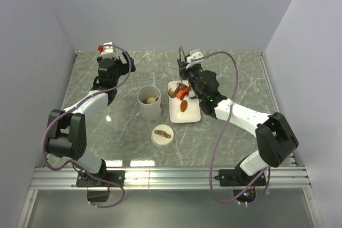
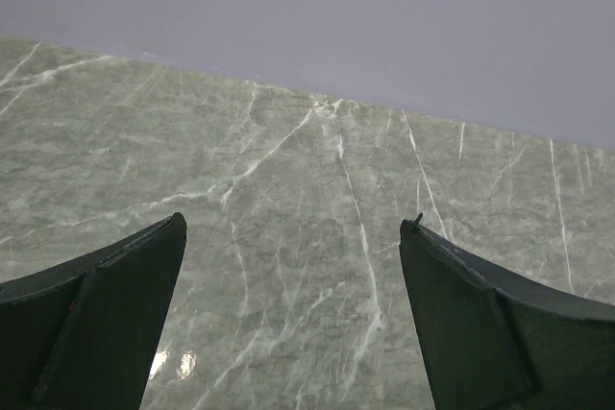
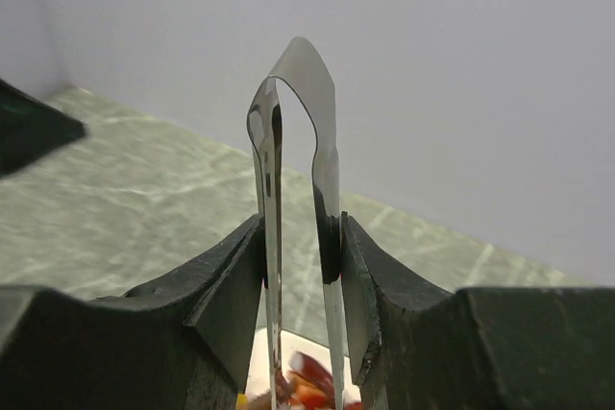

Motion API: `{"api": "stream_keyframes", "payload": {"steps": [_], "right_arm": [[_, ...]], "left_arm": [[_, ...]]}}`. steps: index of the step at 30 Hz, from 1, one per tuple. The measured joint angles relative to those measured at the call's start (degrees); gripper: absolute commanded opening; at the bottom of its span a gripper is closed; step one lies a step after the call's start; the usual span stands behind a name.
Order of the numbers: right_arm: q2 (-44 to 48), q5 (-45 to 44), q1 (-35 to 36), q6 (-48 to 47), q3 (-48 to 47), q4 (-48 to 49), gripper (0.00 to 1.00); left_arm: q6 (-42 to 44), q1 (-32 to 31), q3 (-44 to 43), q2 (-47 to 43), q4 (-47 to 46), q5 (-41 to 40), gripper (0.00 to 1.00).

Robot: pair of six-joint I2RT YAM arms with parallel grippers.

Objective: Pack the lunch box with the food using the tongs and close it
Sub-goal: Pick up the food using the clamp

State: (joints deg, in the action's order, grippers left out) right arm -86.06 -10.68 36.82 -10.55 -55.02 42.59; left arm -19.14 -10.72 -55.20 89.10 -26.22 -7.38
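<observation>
Tabletop (image 1: 240,78): grey-green marble pattern, thin white veins running across it, slightly glossy, with bright light patches near the front edge. Pale walls close it in on the left, back and right; a ribbed metal rail (image 1: 176,177) runs along the near side.

Directly on it, all around mid-table:
- lunch box (image 1: 149,109), white cylinder, upright, mouth open.
- flat white rectangular plate (image 1: 191,115) just right of the lunch box, with a narrow gap between them and its long side running front to back.
- round cream lid (image 1: 162,135) with brown strap, lying flat, near side of both, close to the lunch box base.
</observation>
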Motion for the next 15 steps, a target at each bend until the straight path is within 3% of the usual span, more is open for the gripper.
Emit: {"api": "stream_keyframes", "payload": {"steps": [15], "right_arm": [[-3.23, -10.05, 0.0, -3.48, 0.07, 0.26, 0.46]], "left_arm": [[-0.02, 0.0, -0.11, 0.0, -0.02, 0.02, 0.99]]}}
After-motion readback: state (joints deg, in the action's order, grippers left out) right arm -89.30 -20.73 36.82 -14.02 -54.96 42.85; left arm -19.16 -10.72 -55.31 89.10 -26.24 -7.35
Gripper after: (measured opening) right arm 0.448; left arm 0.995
